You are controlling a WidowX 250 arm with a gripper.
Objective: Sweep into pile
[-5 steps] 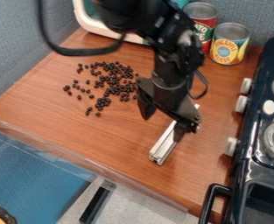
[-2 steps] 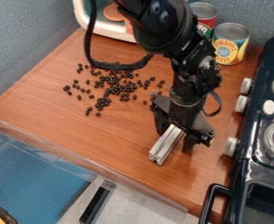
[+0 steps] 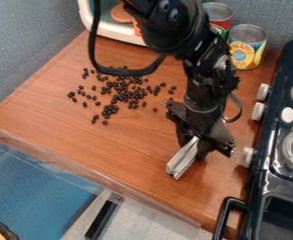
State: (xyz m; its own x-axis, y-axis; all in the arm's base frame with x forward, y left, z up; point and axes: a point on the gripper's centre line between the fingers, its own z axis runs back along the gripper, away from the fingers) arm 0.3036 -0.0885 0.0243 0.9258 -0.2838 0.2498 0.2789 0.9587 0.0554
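dozens of small dark beans [image 3: 123,93] lie loosely scattered on the wooden counter [image 3: 123,140], well apart from the metal bar [image 3: 182,161], which the gripper [image 3: 194,144] pinches nearer the stove [image 3: 280,180]. best to firm that hold, then bring the bar's long side low behind the outliers and push gently inward. since the last frame, the fingers have closed and the bar has shifted slightly stoveward.

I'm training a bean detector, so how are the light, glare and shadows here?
In the camera view, soft light on the beans, no hard shadow across them; in the same view, pale highlights on the bar, any shadow beside it faint.
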